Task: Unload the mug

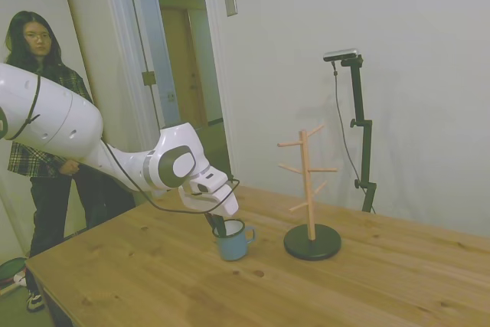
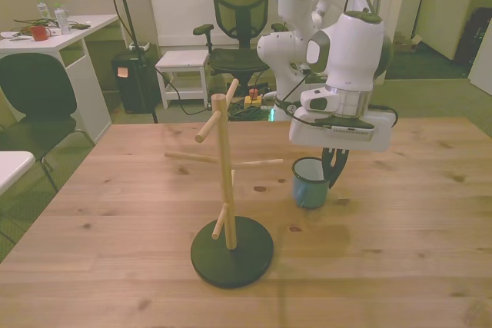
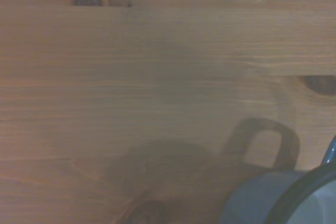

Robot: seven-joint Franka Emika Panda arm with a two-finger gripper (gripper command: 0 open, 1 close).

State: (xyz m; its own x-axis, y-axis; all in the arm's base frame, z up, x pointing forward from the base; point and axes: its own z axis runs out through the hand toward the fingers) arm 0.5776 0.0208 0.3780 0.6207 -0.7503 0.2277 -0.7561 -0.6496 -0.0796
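Observation:
The small blue mug [image 1: 232, 241] stands upright on the wooden table [image 1: 153, 281], a short way from the wooden peg stand [image 1: 309, 189]. My gripper [image 1: 218, 225] reaches down at the mug's rim, on the side away from the stand. In the front view the mug [image 2: 310, 183] is to the right of the peg stand [image 2: 224, 182], and my gripper [image 2: 334, 167] has its dark fingers close together across the mug's wall, one inside and one outside. The wrist view shows the mug's blue side and dark rim [image 3: 283, 203] blurred, with the handle's shadow on the wood.
The peg stand's black round base [image 2: 231, 251] sits well in from the table's front edge; its pegs are bare. A person [image 1: 38, 59] stands beyond the table's end behind the arm. An office chair [image 2: 240, 13] and a desk [image 2: 54, 44] stand past the table.

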